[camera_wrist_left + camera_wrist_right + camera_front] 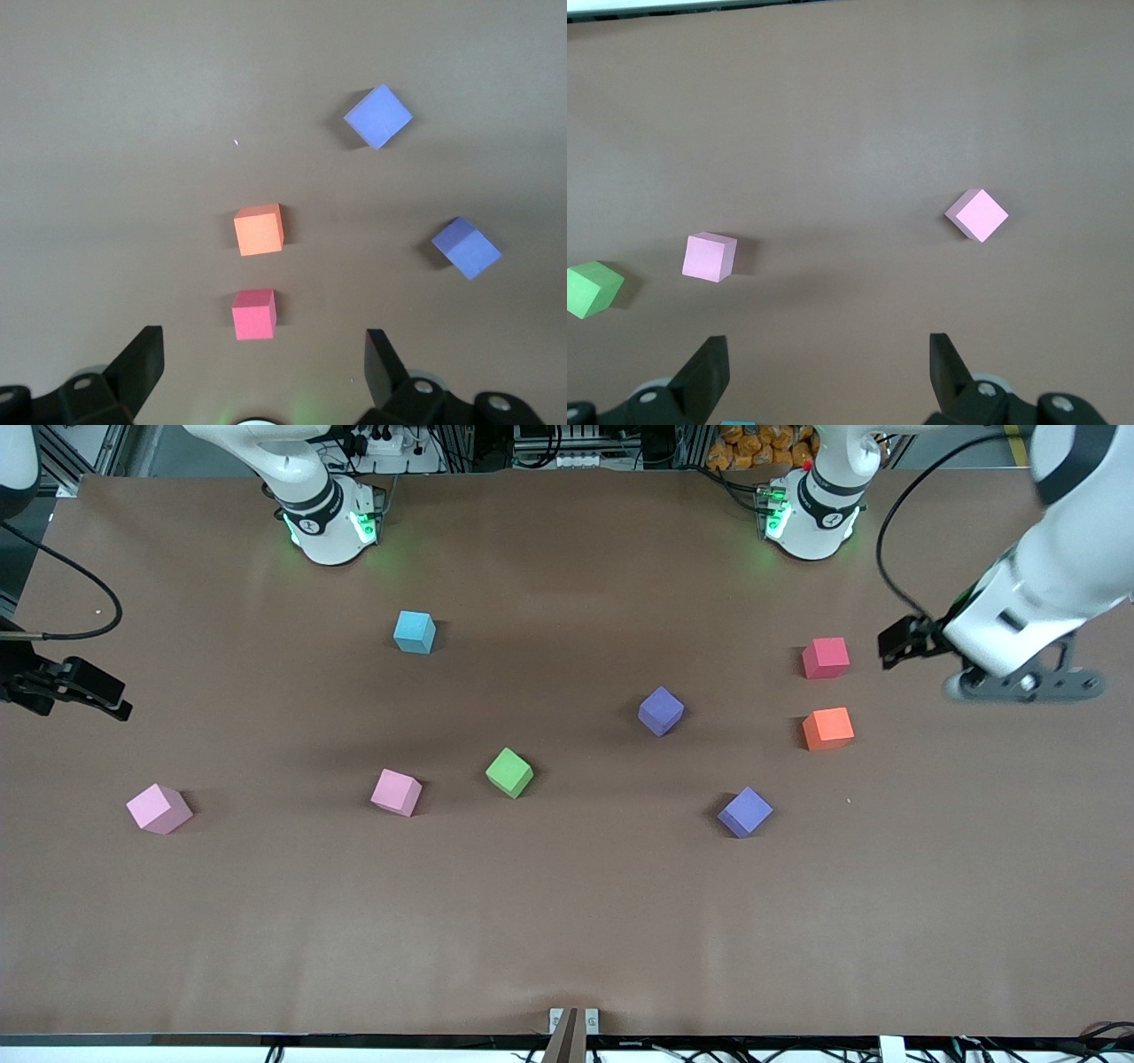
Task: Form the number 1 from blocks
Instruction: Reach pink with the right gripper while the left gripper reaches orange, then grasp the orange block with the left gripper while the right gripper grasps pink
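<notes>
Eight blocks lie scattered on the brown table. The light blue block is nearest the bases. Green and one pink block sit mid-table, and the other pink block lies toward the right arm's end. Two purple blocks, the red block and the orange block lie toward the left arm's end. My left gripper hangs open and empty beside the red block. My right gripper hangs open and empty at the right arm's end.
The two arm bases stand along the table edge farthest from the front camera. A small bracket sits at the table edge nearest that camera. Cables trail from both arms.
</notes>
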Tool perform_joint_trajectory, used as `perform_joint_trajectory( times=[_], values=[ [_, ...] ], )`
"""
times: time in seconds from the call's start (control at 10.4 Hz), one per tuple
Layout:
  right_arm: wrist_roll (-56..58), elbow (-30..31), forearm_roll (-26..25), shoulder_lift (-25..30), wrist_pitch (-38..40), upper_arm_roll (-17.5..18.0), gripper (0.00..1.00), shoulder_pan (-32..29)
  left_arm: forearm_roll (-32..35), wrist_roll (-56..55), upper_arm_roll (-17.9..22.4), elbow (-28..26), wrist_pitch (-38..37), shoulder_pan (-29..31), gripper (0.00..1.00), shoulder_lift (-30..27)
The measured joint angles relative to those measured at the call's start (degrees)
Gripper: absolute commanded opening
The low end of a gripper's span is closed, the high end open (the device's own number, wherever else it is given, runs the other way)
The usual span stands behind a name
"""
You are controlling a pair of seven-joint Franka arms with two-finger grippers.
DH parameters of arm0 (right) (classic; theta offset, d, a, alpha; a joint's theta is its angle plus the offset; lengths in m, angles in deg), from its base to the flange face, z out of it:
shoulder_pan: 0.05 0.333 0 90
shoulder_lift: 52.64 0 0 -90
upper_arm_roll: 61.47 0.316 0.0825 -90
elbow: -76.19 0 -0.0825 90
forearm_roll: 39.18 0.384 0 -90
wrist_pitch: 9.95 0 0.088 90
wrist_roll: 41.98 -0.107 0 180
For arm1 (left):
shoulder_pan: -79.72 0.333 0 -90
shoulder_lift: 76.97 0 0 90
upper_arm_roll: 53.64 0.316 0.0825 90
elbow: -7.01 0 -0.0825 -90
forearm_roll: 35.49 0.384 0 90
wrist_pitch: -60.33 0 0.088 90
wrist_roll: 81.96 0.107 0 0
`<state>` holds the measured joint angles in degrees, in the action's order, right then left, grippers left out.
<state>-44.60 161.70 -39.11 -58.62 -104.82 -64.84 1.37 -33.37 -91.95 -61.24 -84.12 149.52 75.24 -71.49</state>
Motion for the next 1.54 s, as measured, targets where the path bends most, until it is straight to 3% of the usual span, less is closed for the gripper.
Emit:
perform_joint_trajectory(
  times=[0.19, 0.48, 0.67, 1.15, 1.54],
  values=[
    [-0.01, 0.89, 0.23, -1.18, -0.08, 0.29, 1.00, 0.94, 0.00, -1.34, 0.04, -9.98, 9.34, 0.09, 1.00, 0.52],
    [-3.71, 2.98, 5.29, -5.26, -3.45, 0.44, 1.00, 2.19, 2.63, -1.87, 0.27, -25.77, 24.33, 0.36, 1.00, 1.06],
    [-11.28, 3.74, 6.84, -8.91, -5.80, 0.46, 1.00, 3.27, 4.31, -2.82, 0.30, -32.26, 29.93, 1.51, 1.00, 1.99],
    [-24.04, 4.34, 9.41, -16.48, -11.33, 0.44, 1.00, 9.76, 6.04, -3.09, 0.43, -33.63, 38.05, 4.36, 1.00, 8.91],
    [-27.21, 9.57, 9.42, -19.71, -17.83, -0.84, 1.00, 15.92, 6.08, -6.54, 0.34, -33.92, 40.50, 4.69, 1.00, 12.52]
  ],
)
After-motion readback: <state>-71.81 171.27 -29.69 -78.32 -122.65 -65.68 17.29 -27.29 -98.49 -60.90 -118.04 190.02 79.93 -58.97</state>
